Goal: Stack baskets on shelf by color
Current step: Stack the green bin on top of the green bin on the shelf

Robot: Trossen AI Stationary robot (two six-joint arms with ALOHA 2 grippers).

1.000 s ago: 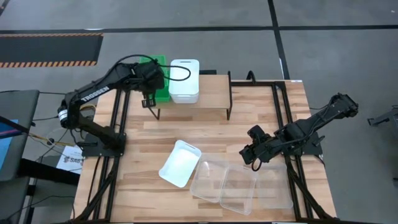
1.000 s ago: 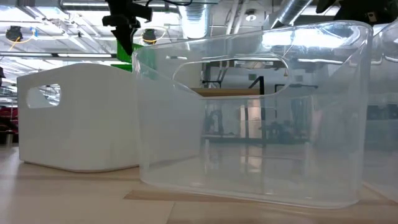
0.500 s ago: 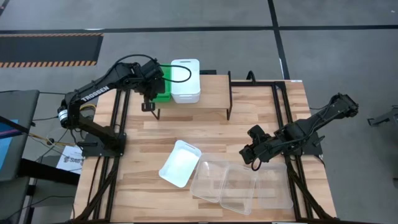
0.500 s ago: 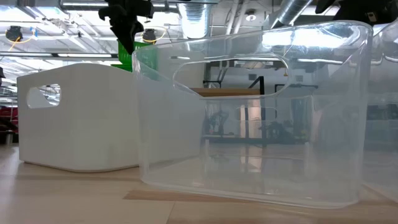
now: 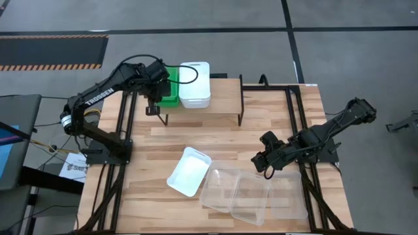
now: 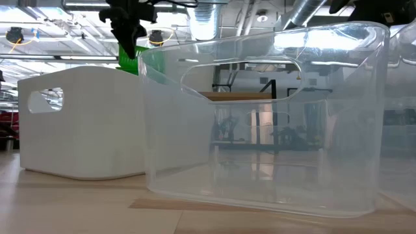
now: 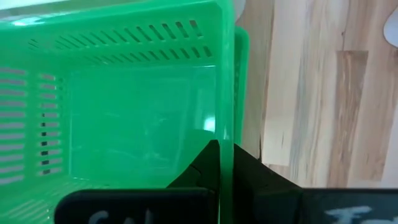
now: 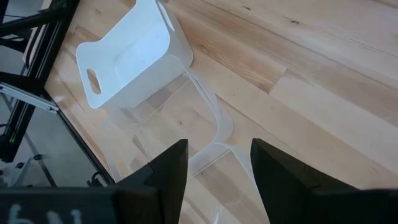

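A green basket (image 5: pixel 172 85) is at the left end of the shelf (image 5: pixel 222 104), right beside a white basket (image 5: pixel 194 83) that stands on the shelf board. My left gripper (image 7: pixel 227 163) is shut on the green basket; in the low view the gripper (image 6: pixel 128 26) shows at the top left. Another white basket (image 5: pixel 189 171) lies on the table, with clear baskets (image 5: pixel 251 192) to its right. My right gripper (image 5: pixel 264 166) hangs open above the clear baskets (image 8: pixel 180 118) and touches nothing. My left gripper pinches one wall of the green basket at its rim (image 7: pixel 226 127), one finger inside the tub and one outside. The fingers come from above, slanting steeply down. Whether the basket's bottom rests on the shelf or on another basket, I cannot tell.
The shelf's black legs (image 5: pixel 242 98) stand on the far part of the plank table. The shelf board to the right of the white basket is bare. Black frame rails (image 5: pixel 297 117) run along both sides of the table.
My left gripper has turned and tipped a little in place over the shelf's left end, and the green basket has turned with it, so less green now shows beyond my left arm. My right arm has kept still.
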